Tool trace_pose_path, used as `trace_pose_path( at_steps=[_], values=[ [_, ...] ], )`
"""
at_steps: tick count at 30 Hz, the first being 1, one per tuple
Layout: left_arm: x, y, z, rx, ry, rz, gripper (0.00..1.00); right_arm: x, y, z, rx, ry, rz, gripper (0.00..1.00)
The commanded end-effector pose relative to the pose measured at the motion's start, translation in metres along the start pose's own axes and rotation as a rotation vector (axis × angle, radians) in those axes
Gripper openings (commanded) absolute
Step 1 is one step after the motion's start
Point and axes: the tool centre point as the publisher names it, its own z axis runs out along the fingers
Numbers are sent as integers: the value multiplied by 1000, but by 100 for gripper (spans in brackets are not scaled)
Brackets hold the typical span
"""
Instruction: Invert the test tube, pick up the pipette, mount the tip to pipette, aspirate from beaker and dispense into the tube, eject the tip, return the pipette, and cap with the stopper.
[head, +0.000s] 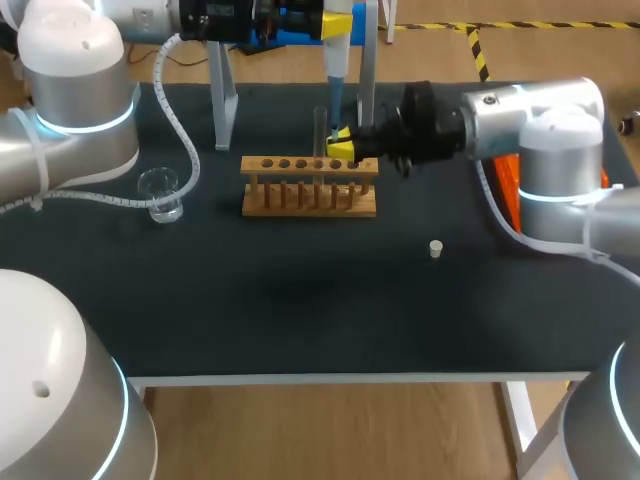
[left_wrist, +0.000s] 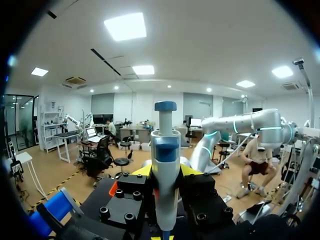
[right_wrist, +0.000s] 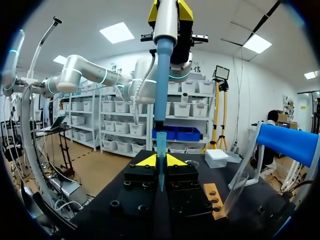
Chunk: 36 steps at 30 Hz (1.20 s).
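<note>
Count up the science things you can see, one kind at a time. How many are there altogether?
wooden rack: 1
glass beaker: 1
white stopper: 1
pipette: 1
pipette tip: 1
test tube: 1
Total: 6

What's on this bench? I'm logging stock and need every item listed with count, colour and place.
table: one, black, under everything
rack: one, wooden, mid-table
beaker: one, clear, left of the rack
stopper: one, white, right of the rack, nearer the front edge
stand: one, metal, behind the rack
test tube: one, clear, upright in the rack
pipette: one, blue and white, upright above the right claw
pipette tip: one, teal, on the pipette's lower end
left claw: one, yellow-tipped, shut on the pipette
right claw: one, yellow-tipped, shut on the pipette tip
</note>
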Motion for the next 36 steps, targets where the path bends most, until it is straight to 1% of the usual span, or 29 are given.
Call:
trace_pose_path(
  at_steps=[1, 17, 25, 36],
  values=[
    [0, 0, 0, 3, 1, 2, 0, 0, 0, 1, 1, -1, -2, 0],
    [0, 0, 0, 3, 1, 2, 0, -2, 8, -1, -12, 0, -17, 0],
    [0, 0, 0, 3, 1, 2, 0, 1, -5, 2, 8, 0, -33, 0],
    [0, 0, 0, 3, 1, 2, 0, -2, -4, 1, -4, -9, -36, 0]
  ],
)
